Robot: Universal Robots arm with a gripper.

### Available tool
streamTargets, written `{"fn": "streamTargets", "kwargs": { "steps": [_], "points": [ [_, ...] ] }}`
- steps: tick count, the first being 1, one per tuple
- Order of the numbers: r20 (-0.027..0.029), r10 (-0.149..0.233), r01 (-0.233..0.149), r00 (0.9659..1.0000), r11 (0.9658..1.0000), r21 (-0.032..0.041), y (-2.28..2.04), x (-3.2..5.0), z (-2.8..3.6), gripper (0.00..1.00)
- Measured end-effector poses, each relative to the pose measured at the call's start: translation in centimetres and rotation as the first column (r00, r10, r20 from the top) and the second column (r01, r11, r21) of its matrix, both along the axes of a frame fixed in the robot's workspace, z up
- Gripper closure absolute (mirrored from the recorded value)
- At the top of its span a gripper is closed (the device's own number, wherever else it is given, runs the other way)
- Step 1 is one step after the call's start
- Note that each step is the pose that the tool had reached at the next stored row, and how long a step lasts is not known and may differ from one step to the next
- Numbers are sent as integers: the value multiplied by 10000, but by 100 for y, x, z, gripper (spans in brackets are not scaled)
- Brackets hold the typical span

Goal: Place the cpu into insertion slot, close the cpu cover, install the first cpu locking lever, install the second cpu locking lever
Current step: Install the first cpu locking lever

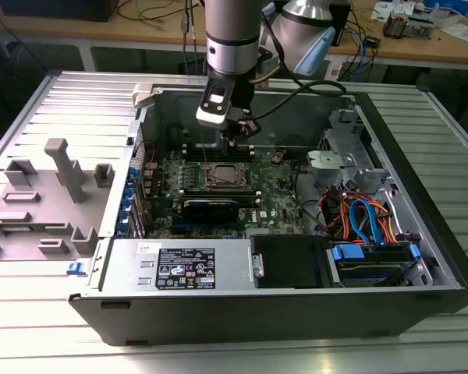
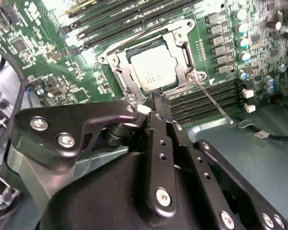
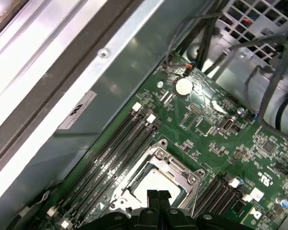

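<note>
Cpu cover [image 2: 121,72]: lowered flat, framing the cpu [image 2: 153,71]. The cpu sits metal top up in the insertion slot [image 2: 186,53], just beyond the fingertips. Gripper [image 2: 159,98]: fingers pressed together, empty, at the slot's near edge. Locking lever [image 2: 212,99]: thin rod, long axis slanting away beside the gripper.

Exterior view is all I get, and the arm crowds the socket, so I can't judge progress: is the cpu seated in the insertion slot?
Observer: Yes; in the second wrist view the cpu lies in the insertion slot, its silver top showing through the closed cpu cover's cut-out.
Operator: Are the levers latched?
Observer: One thin locking lever juts slantwise across the memory slots, apparently unlatched.
Operator: And the claw?
Observer: In both wrist views the claw hovers at the socket's edge, fingers together, holding nothing.
</note>
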State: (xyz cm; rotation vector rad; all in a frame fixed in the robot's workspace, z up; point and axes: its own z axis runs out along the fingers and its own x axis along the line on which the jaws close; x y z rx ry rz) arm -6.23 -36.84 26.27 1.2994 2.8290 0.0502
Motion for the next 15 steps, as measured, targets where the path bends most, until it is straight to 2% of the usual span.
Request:
{"fn": "streamTargets", "kwargs": {
  "steps": [2, 5, 9, 12, 14, 15],
  "points": [
    [0, 515, -515, 9987, 9987, 0, 0, -1, 0, 89],
    [0, 984, -984, 9951, 9951, 0, 0, -1, 0, 89],
    [0, 1532, -1532, 9882, 9882, 0, 0, -3, 0, 89],
    [0, 1968, -1968, 9805, 9805, 0, 0, -5, 0, 89],
    [0, 2442, -2442, 9697, 9697, 0, 0, -6, 0, 89],
    [0, 2592, -2592, 9658, 9658, 0, 0, -5, 0, 89]
  ]
}}
